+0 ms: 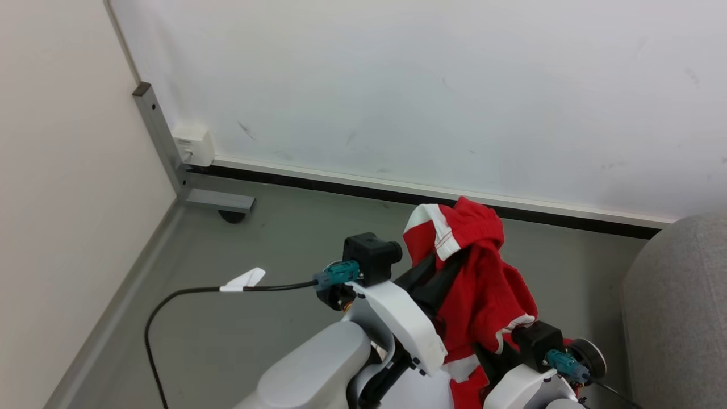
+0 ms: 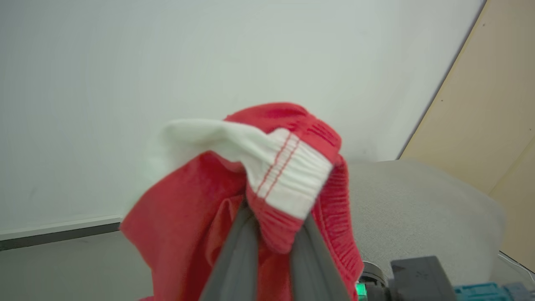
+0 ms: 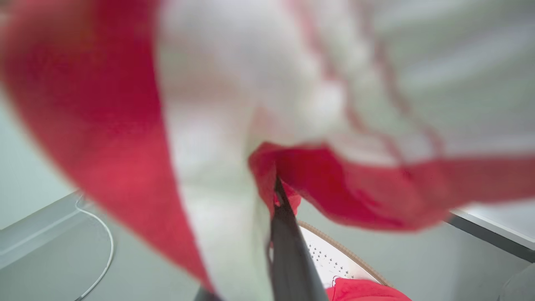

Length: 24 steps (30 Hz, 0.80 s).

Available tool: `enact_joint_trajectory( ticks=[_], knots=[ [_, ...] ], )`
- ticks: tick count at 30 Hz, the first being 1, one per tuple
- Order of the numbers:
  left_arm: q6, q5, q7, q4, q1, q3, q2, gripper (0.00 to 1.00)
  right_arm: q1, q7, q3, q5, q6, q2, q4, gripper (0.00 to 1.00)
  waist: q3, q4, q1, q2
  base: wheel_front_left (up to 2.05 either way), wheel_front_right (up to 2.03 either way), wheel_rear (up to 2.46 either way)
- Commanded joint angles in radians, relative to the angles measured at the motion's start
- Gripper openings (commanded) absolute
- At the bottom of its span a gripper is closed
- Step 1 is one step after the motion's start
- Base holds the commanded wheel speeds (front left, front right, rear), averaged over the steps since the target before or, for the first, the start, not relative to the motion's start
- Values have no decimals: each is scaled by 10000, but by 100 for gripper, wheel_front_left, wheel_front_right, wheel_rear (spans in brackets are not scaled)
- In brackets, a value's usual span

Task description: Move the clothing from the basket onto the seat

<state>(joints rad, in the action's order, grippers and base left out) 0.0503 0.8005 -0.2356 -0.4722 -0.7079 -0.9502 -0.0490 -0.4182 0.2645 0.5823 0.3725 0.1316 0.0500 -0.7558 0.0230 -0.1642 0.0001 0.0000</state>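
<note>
1. Left gripper [image 2: 276, 221]: its two grey fingers are pressed onto the white elastic band of the clothing [image 2: 192, 200], pinching a red-and-white fold between them. To my eye you have a sound hold there.
2. In the head view the clothing hangs in the air at about 5 o'clock, draped over your left arm with the grey floor behind it.
3. Right gripper [image 3: 276, 190]: its fingers are drawn together into one dark blade with a tuck of red fabric nipped at the tip. You therefore hold the same garment with both arms.
4. In the right wrist view the basket [image 3: 334, 259] sits below at 5 o'clock, its dotted wall and brown rim showing. A second red piece [image 3: 363, 290] lies at 6 o'clock and looks to be in it, so I judge at least one more trip is due.
5. In the head view the seat [image 1: 681, 307] stands at 4 o'clock, to the right of the lifted clothing and apart from it. None of the fabric is on it.
6. I read this as the carry step: lifted out, not yet set down. Next, open the left gripper and keep the right pinch closed. Hold the hanging tail above the seat's rounded edge, lower over the cushion, then let go.
</note>
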Motion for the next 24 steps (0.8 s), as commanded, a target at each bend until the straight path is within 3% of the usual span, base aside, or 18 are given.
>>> enact_joint_trajectory(
  ticks=[1,15,16,17,18,24],
  knots=[
    [-78,46,-92,-144,-19,47,-30,0,127,-3,-141,116,-17,12,214,0,-9,64,-1,0,0,0,0],
    [-104,-74,-289,-730,772,449,-199,0,1261,-1,-1854,1439,-17,14,2520,0,-22,721,-1,0,0,0,0],
    [-82,-58,-293,-751,836,448,-201,11,1330,-1,-1955,1487,-17,14,2661,0,-17,786,-1,0,0,0,0],
    [-61,-27,-280,-763,893,442,-197,47,1387,-1,-2050,1529,-17,24,2797,0,-14,853,-1,0,0,0,0],
    [-13,11,-277,-773,957,422,-188,100,1427,-1,-2189,1573,-17,37,2927,0,-10,933,-1,0,0,0,0],
    [168,-142,-284,-730,1224,276,-157,100,1717,-1,-3345,1946,-17,300,3729,0,12,1463,-1,0,0,0,0]
  ],
)
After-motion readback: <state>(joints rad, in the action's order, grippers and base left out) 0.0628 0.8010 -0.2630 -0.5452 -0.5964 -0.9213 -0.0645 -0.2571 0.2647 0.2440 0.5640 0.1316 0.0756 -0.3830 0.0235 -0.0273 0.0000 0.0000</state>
